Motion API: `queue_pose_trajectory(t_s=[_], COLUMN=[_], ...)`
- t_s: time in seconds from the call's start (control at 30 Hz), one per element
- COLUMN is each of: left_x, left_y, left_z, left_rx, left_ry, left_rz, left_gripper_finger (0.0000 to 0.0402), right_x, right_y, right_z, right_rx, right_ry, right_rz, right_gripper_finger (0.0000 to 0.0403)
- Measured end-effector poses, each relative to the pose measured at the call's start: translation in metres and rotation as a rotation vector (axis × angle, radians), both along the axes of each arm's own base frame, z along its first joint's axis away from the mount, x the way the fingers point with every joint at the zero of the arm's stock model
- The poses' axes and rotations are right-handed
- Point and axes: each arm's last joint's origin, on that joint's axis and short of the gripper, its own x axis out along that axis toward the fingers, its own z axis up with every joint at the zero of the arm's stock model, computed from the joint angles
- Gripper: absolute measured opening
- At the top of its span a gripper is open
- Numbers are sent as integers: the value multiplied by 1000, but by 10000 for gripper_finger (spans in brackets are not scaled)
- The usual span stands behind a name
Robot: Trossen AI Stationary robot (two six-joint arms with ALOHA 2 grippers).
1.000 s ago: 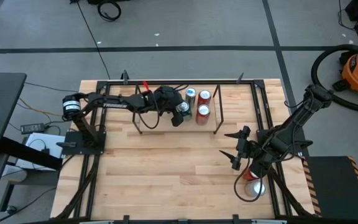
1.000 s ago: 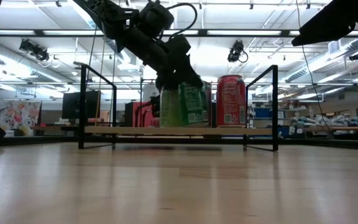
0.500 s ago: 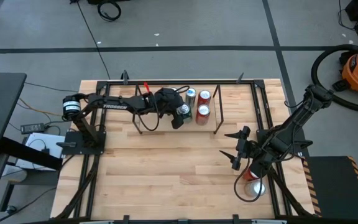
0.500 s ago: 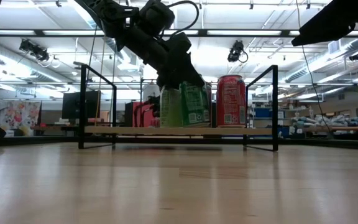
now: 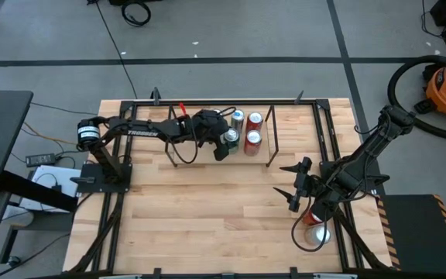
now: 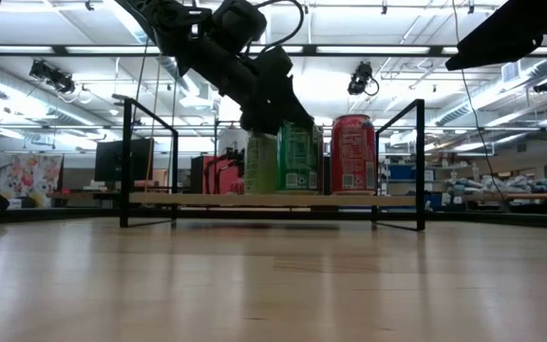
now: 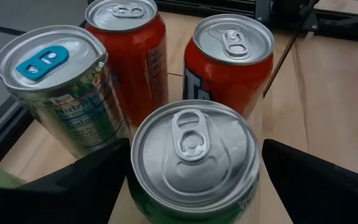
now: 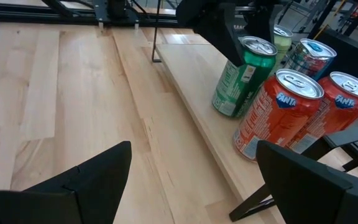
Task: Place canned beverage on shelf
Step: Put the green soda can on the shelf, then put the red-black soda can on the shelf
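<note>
Five cans stand on the shelf now. The green can sits at the front, just beside two red cans. The left gripper has its fingers spread on either side of it, not squeezing. The can looks smooth, slippery and easy to dent, so hold it gently around the middle. The right gripper waits well apart, fingers spread.
</note>
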Motion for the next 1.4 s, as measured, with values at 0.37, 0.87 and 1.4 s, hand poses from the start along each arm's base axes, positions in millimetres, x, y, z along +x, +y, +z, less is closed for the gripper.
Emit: queue_pose_trajectory(t_s=[0.37,0.87,1.4], left_x=[-7,-48,-70], left_y=[-17,23,108], left_z=[22,72,94], left_rx=[94,154,-26], left_ry=[-23,-150,27], left_rz=[11,246,437], left_gripper_finger=[377,378,354], right_x=[0,0,6], right_y=[0,0,-7], right_z=[0,1,0], right_rx=[5,6,-19], right_ry=[-4,-6,7], right_rz=[0,1,-35], right_gripper_finger=[356,356,356])
